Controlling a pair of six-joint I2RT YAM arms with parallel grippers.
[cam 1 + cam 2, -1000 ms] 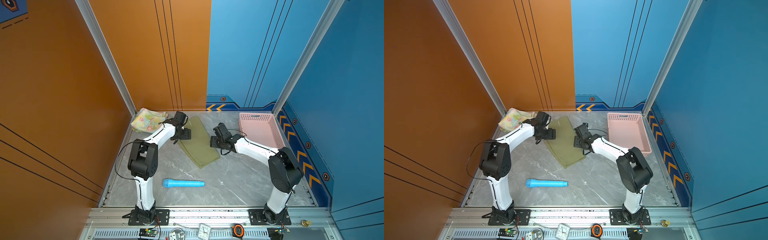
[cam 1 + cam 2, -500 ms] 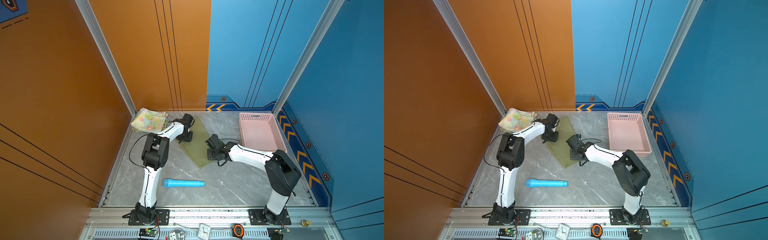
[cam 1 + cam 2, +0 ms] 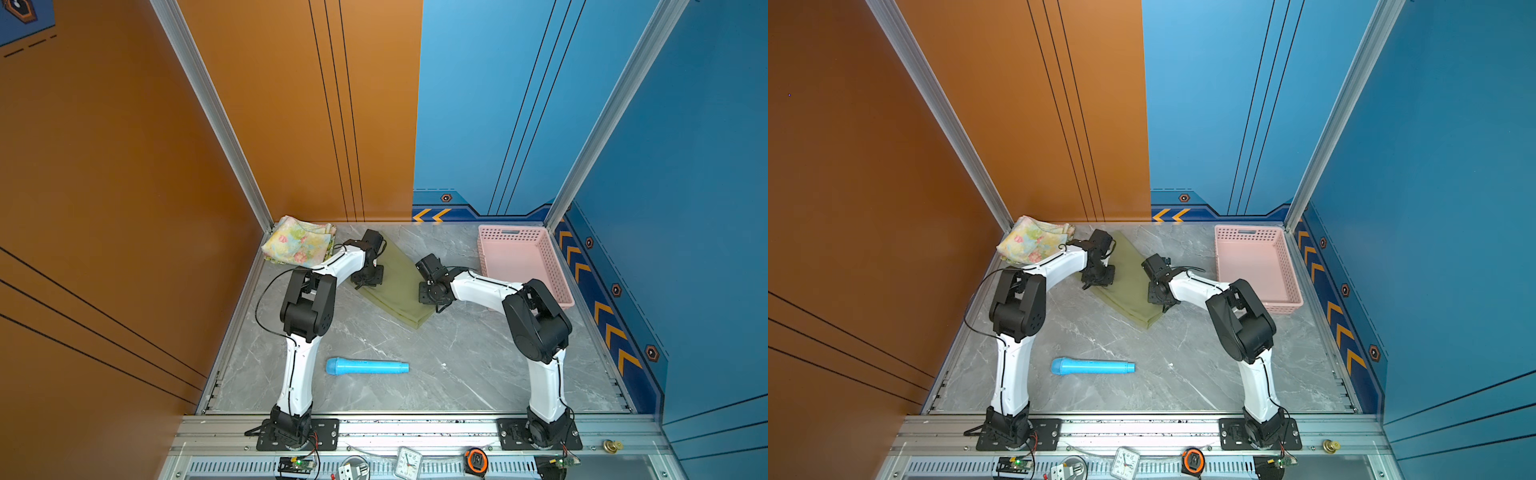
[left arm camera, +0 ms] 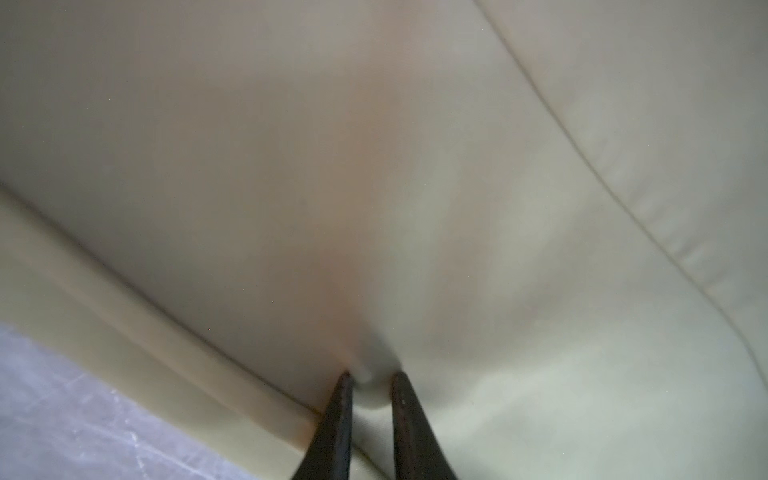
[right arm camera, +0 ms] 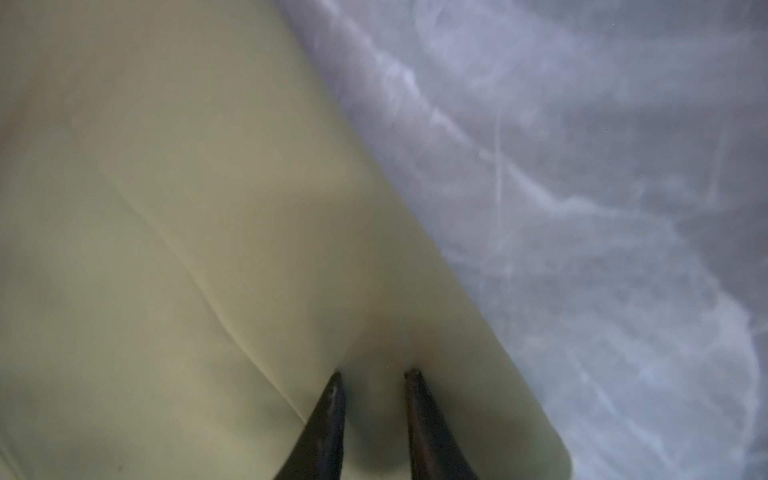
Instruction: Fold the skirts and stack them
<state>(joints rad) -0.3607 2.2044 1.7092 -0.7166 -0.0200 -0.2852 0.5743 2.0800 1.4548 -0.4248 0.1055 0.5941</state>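
The olive green skirt (image 3: 397, 276) (image 3: 1128, 291) lies folded in a long strip on the grey marble table, running from the back toward the middle. My left gripper (image 3: 368, 283) (image 3: 1098, 281) presses down on its left edge. In the left wrist view the left gripper (image 4: 371, 376) stands narrow with a bump of olive cloth (image 4: 457, 208) pinched between the fingers. My right gripper (image 3: 432, 298) (image 3: 1158, 298) sits on the strip's right edge, and the right gripper (image 5: 376, 374) also has puckered olive cloth (image 5: 187, 208) between its tips. The pastel flowered skirt (image 3: 299, 245) (image 3: 1034, 243) rests folded in the back left corner.
A pink lattice basket (image 3: 557, 274) (image 3: 1289, 274) stands at the back right against the blue wall. A light blue cylinder (image 3: 365, 367) (image 3: 1092, 367) lies near the front middle. A clock (image 3: 409, 461) and tape measure (image 3: 477, 459) sit on the front rail.
Both grippers have come down onto the olive skirt's two long edges and closed from wide to narrow, pinching cloth. The skirt itself has turned a little, its front end shifting right and slightly back.
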